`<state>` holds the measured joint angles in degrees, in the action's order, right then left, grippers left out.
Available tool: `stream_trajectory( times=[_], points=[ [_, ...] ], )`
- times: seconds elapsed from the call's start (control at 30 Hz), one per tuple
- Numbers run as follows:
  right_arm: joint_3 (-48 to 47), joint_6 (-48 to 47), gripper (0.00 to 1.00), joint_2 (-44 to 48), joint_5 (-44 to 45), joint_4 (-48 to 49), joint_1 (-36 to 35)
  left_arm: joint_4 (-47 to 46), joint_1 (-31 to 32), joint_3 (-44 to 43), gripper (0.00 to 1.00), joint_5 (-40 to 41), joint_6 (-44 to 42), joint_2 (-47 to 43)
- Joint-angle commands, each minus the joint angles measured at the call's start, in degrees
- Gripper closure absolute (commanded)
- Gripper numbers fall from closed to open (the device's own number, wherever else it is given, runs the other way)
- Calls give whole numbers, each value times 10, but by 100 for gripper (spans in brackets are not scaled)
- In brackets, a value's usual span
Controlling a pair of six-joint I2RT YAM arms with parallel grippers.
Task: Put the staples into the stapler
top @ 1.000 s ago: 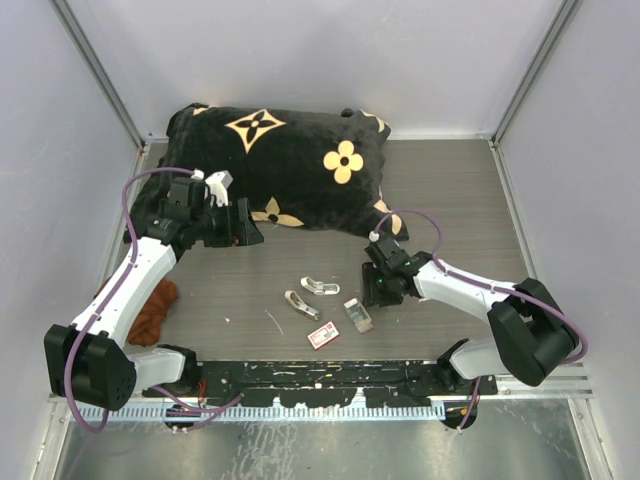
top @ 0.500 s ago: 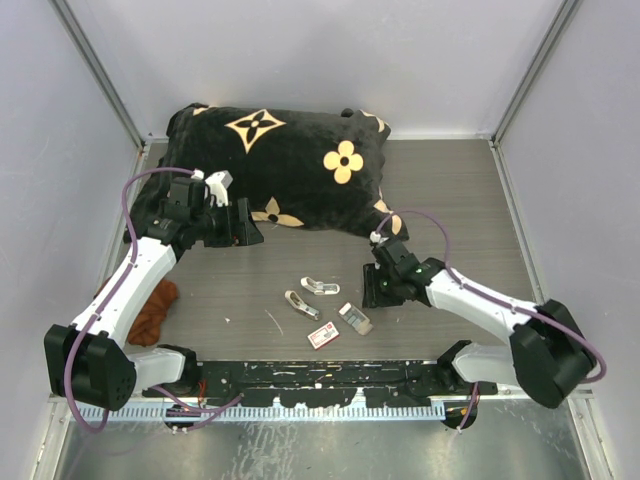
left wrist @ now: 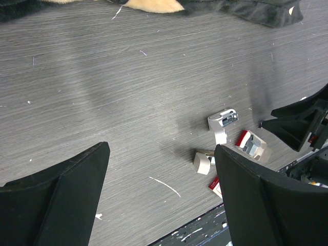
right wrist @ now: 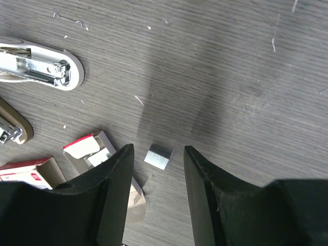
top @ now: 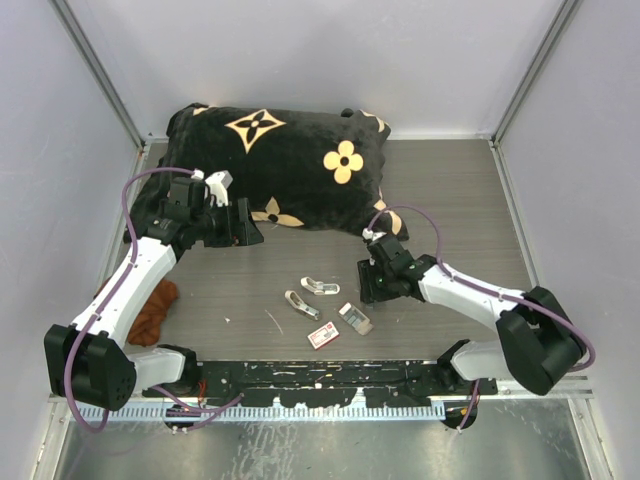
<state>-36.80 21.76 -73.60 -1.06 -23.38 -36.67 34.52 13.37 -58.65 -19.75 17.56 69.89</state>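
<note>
Starting from the top view: the black plush pillow [top: 290,165] with tan flower motifs lies at the back of the grey wood-grain table [top: 450,200]. The left gripper [top: 240,230] sits at the pillow's front edge. The right gripper [top: 375,288] is low over the table, just right of the clutter. That clutter is the pale stapler [top: 318,287], a tan piece [top: 300,304], the small tray [top: 356,318] and the red-and-white box [top: 322,336]. A crumpled rust-coloured cloth [top: 155,305] lies at the left.

Left wrist view: matte black fingers [left wrist: 61,189] are spread wide, with nothing between them and bare streaked table below. The stapler [left wrist: 223,118] and tray [left wrist: 253,146] are off to the right.

Right wrist view: black fingers [right wrist: 115,184] are apart. A tiny ribbed silvery staple strip [right wrist: 158,157] lies flat on the table between their tips, touching neither. The cardboard tray [right wrist: 95,151] with its red end is just beside the strip. The box [right wrist: 25,171] is further left. The rounded stapler [right wrist: 38,64] lies open, its shiny metal channel exposed. A loose bent staple [right wrist: 68,19] lies near it.
</note>
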Motion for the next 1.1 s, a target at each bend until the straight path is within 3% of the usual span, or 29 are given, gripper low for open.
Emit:
stream_trajectory(
  times=[0.0, 0.57, 1.07],
  points=[
    [-17, -9, 50, -18, -17, 58, -3, -13, -3, -9, 14, -8, 1, -10],
    [40, 27, 53, 1, -86, 29, -6, -14, -3, -9, 14, -10, 2, -12],
    [35, 91, 64, 5, 87, -2, -86, -15, -4, -8, 15, -12, 4, -11]
  ],
)
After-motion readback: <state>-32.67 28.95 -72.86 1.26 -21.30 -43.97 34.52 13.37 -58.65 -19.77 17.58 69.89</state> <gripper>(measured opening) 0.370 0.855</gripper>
